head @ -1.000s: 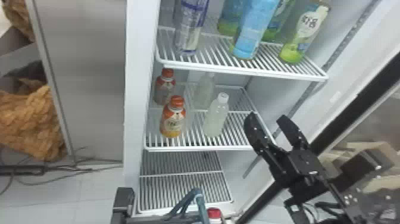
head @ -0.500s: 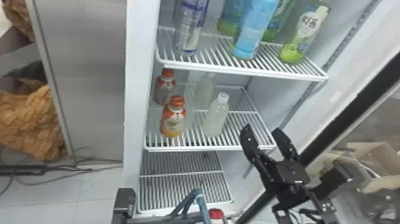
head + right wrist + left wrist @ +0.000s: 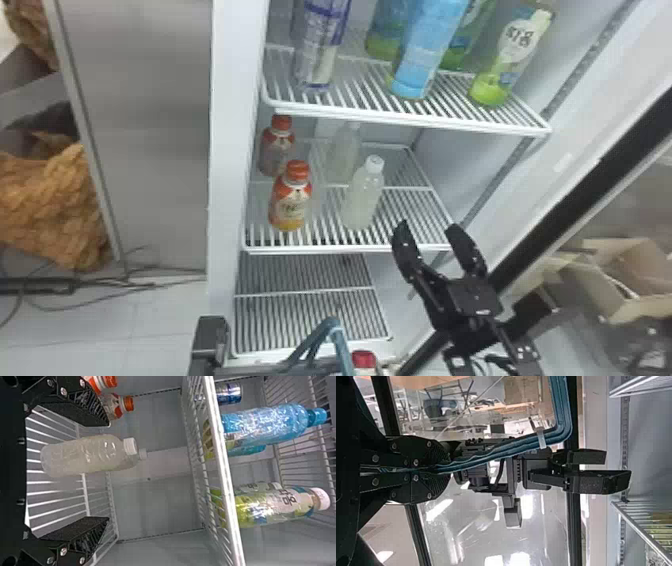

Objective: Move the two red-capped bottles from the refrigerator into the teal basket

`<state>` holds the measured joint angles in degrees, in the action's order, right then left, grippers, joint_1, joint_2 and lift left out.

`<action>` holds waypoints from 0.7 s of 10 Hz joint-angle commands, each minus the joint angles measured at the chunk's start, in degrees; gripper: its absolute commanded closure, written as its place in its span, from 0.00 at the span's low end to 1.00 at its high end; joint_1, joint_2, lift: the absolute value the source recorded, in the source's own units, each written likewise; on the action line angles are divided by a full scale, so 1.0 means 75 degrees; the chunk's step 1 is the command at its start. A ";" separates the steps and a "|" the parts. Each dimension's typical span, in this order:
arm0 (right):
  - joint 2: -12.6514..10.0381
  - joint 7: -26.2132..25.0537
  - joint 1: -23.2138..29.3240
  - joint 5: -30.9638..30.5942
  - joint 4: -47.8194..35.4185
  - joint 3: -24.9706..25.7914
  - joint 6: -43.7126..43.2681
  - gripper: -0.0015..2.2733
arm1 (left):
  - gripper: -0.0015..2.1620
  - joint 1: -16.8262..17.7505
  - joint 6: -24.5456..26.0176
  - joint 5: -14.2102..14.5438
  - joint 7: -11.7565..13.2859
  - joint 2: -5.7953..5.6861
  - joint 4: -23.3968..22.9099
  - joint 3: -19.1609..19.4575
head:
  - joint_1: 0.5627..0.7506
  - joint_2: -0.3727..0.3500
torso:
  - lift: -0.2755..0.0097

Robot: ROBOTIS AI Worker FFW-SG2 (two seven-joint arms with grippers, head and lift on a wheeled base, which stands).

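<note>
Head view: nearer red-capped bottle [image 3: 290,205] stands upright, left of the right gripper [image 3: 427,226], fingers spread, empty; left gripper [image 3: 447,470] clenches teal basket [image 3: 563,407].

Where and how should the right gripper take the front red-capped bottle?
Probably around the labelled body of the front red-capped bottle, below its sloping shoulders, from the fridge's open front, a finger each side. It stands upright near the shelf's front edge; the white-capped bottle would hinder coming from the right.
</note>
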<state>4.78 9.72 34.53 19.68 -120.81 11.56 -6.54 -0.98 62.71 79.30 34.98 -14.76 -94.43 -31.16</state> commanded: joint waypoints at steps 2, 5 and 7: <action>0.0007 -0.0159 0.0027 -0.0324 -0.0082 -0.0079 -0.0404 0.08 | 0.51 0.0019 0.0000 0.0000 0.0000 0.0000 0.0000 -0.0035 | 0.70 0.03 | 0.17; -0.0004 -0.0417 0.0140 -0.0659 -0.0213 -0.0095 -0.0685 0.09 | 0.51 0.0019 0.0000 0.0015 0.0000 -0.0012 0.0000 -0.0050 | 0.70 0.03 | 0.17; -0.0004 -0.0522 0.0196 -0.0766 -0.0270 -0.0095 -0.0817 0.09 | 0.51 0.0019 0.0000 0.0030 -0.0012 -0.0012 0.0000 -0.0065 | 0.70 0.03 | 0.17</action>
<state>4.74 5.89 35.86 14.25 -122.64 10.85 -12.37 -0.84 62.71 79.48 34.91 -14.85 -94.43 -31.61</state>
